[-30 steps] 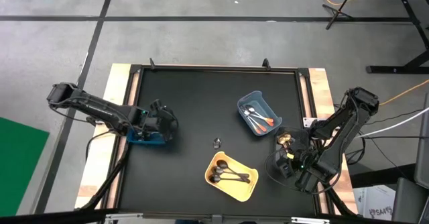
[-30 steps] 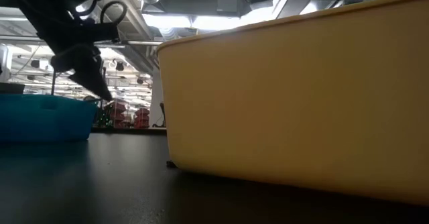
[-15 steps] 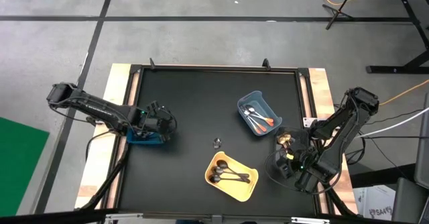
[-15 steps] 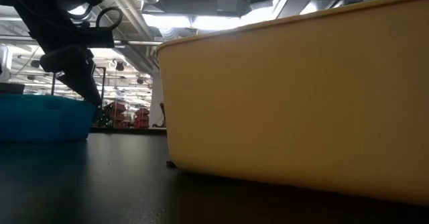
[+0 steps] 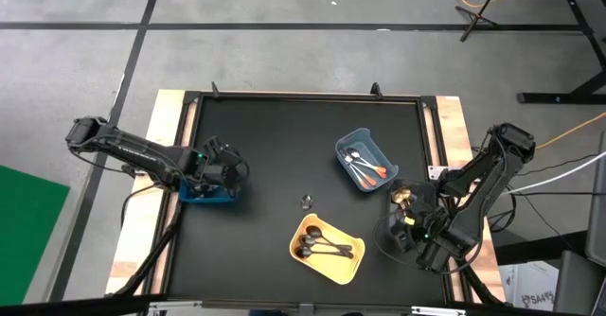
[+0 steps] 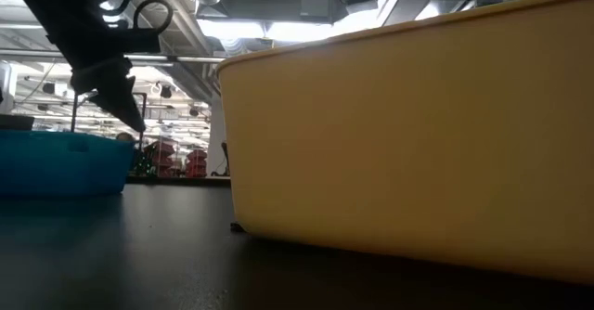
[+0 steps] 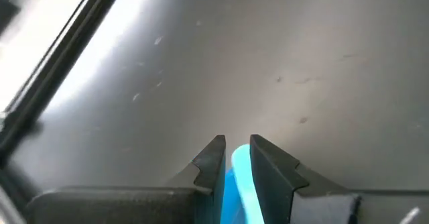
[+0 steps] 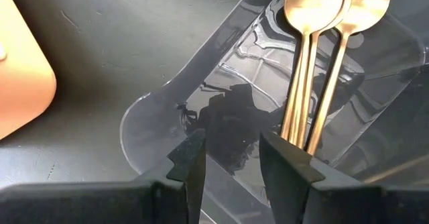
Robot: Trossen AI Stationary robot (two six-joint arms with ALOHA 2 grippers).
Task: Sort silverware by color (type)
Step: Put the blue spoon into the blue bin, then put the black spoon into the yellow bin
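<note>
No legible writing appears. Table [image 5: 265,146] carries the yellow bin [image 5: 352,262] with black spoons [image 5: 322,249]. Left gripper [image 7: 234,158] holds nothing over the blue bin [image 5: 204,196]. Right gripper [image 8: 232,153], fingers spread, hangs over the clear bin [image 8: 167,117] holding gold spoons [image 8: 315,63].

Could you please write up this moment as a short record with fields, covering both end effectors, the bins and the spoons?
left end effector: over the bright blue bin at the table's left edge, holding nothing
right end effector: open, over the clear bin at the table's right edge
clear bin contents: three gold spoons
yellow bin: black spoons
grey-blue bin: spoons with orange handles
loose on table: one small item, too small to identify
</note>
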